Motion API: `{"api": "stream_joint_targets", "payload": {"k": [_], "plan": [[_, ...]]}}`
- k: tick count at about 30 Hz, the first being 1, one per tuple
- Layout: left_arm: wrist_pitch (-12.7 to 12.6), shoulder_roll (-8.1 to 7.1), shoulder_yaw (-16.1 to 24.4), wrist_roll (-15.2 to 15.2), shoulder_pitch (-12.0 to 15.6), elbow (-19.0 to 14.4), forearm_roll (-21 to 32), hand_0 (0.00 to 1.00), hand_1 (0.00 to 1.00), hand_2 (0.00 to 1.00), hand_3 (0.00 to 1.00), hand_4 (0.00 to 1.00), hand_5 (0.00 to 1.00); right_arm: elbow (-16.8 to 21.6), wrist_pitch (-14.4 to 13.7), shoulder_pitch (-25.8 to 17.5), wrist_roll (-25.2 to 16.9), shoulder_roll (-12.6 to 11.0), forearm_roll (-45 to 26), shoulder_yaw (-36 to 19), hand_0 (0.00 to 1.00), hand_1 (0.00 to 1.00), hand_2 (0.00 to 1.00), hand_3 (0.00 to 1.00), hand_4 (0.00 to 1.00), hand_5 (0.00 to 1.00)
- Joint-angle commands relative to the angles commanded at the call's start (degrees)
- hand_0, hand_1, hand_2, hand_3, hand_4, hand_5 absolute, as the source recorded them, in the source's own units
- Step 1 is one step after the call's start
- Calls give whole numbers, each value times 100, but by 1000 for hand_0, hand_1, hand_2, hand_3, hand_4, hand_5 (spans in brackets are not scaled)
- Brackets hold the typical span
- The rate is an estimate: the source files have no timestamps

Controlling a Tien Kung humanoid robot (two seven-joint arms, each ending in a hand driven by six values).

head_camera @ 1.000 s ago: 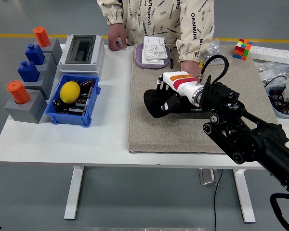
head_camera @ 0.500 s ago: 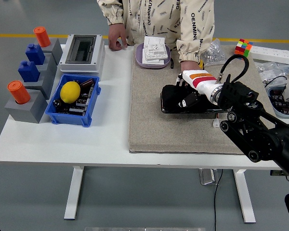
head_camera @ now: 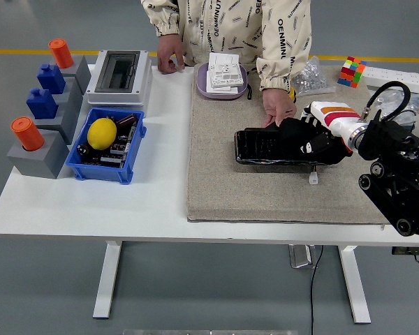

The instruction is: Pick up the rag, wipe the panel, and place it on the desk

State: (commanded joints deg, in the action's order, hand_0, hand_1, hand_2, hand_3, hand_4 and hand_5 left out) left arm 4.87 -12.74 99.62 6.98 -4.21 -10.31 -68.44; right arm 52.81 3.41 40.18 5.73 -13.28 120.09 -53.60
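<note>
A flat black panel [head_camera: 262, 146] lies on the tan felt mat [head_camera: 223, 181], right of the table's middle. My right hand [head_camera: 313, 143] presses on the panel's right end, its fingers shut on a black rag [head_camera: 293, 132] that covers that end. The white wrist cuff with its orange stripe [head_camera: 332, 112] sits just behind the hand. A person's hand [head_camera: 278, 105] rests at the panel's far edge, touching it. The panel's left part lies bare. My left arm does not show.
A blue bin [head_camera: 105, 171] with a lemon [head_camera: 101, 132] stands at the left, beside grey blocks [head_camera: 38, 157] and a grey breaker box [head_camera: 119, 73]. A purple tray [head_camera: 223, 77] of white plates sits at the back. A colour cube [head_camera: 351, 71] and cables lie far right.
My right hand has slid the rag rightward along the panel, from its left end to its right end. The panel's left part is now uncovered. The person's hand stays at the far edge.
</note>
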Motion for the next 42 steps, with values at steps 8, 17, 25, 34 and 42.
{"api": "stream_joint_targets", "payload": {"k": [8, 17, 25, 34, 42], "plan": [[5, 14, 20, -9, -22, 0, 7, 725, 716, 766, 625, 692, 581, -6, 13, -35, -3, -251, 29, -135, 311, 419, 462, 448, 970, 103], [3, 20, 65, -11, -19, 0, 0, 723, 716, 767, 626, 693, 582, -10, 26, -97, -4, -498, 58, -260, 311, 420, 462, 449, 970, 102], [5, 27, 74, -12, -23, 0, -2, 725, 716, 767, 626, 693, 582, -18, 31, -102, -5, -608, 74, -303, 311, 419, 461, 449, 970, 102], [6, 25, 53, -13, -45, 0, 13, 725, 716, 767, 626, 693, 582, -18, 23, -71, -10, -448, 63, -289, 311, 418, 462, 448, 971, 103], [0, 21, 46, -5, -35, 0, 23, 725, 716, 767, 626, 693, 580, -32, 18, -5, -8, -236, 47, -173, 311, 419, 462, 448, 971, 103]]}}
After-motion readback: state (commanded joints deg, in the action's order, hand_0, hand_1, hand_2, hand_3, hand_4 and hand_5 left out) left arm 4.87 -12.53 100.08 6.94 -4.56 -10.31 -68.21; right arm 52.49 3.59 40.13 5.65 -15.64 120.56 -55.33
